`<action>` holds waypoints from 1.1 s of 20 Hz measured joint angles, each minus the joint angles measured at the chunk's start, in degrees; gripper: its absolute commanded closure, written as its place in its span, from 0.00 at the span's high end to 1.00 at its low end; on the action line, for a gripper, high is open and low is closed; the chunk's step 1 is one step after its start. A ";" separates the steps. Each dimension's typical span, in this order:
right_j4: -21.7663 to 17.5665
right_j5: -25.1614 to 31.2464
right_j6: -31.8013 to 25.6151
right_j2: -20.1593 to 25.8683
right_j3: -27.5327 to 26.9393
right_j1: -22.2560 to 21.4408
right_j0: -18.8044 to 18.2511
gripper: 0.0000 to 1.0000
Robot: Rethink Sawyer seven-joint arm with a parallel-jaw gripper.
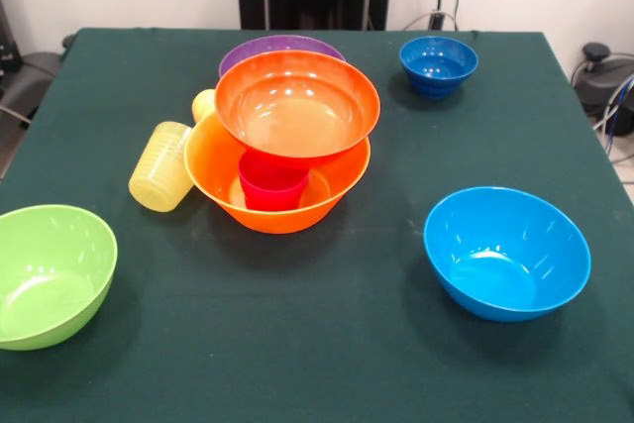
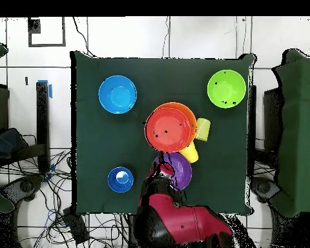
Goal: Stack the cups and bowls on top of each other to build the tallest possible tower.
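Six bowls are sitting on the green table [image 1: 555, 96]. The orange-yellow bowl [image 1: 223, 170] is carrying the tilted red-orange bowl [image 1: 297, 106], forming the tower. The purple bowl [image 1: 280, 47] is standing just behind, the light blue bowl [image 1: 506, 252] and lime bowl [image 1: 50, 274] well apart, the small dark blue bowl [image 1: 438, 64] far back.

Three cups are showing: a red cup [image 1: 271, 182] inside the base bowl, a ribbed yellow cup [image 1: 162, 165] lying beside it, another yellow cup [image 1: 203, 104] behind.

The gripper [image 2: 163, 172] is hovering over the purple bowl; I cannot tell its opening.
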 measured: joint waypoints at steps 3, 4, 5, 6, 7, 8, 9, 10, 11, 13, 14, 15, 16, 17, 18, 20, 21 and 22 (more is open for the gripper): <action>0.89 3.77 0.00 1.64 0.24 -1.86 -0.72 1.00; 2.85 8.43 -0.01 3.02 0.16 -2.68 -1.25 1.00; 4.12 11.29 -0.01 3.67 0.02 -2.83 -1.45 1.00; 4.90 13.19 0.00 4.03 -0.12 -2.84 -1.54 1.00; 5.44 14.43 -0.01 4.25 -0.21 -2.83 -1.58 1.00; 6.39 17.09 0.00 4.72 -0.50 -2.78 -1.66 1.00; 7.89 21.42 -0.01 5.44 -1.09 -2.64 -1.74 1.00; 9.78 27.93 0.00 6.44 -2.23 -2.34 -1.81 1.00; 10.55 30.80 0.00 6.84 -2.81 -2.22 -1.81 1.00; 11.56 35.29 -0.01 7.48 -3.86 -2.04 -1.79 1.00; 12.26 39.84 -0.01 8.07 -5.14 -1.86 -1.80 1.00; 12.44 41.28 -0.01 8.26 -5.63 -1.77 -1.80 1.00; 12.60 43.03 -0.01 8.54 -6.35 -1.59 -1.80 1.00; 12.76 44.77 -0.01 8.82 -7.08 -1.41 -1.80 1.00; 12.85 46.43 -0.01 9.20 -8.01 -1.07 -1.80 1.00; 13.04 48.62 -0.01 9.98 -9.95 -0.39 -1.83 1.00; 13.20 49.05 -0.01 10.30 -10.59 -0.21 -1.90 1.00; 13.37 49.49 -0.01 10.62 -11.22 -0.02 -1.97 1.00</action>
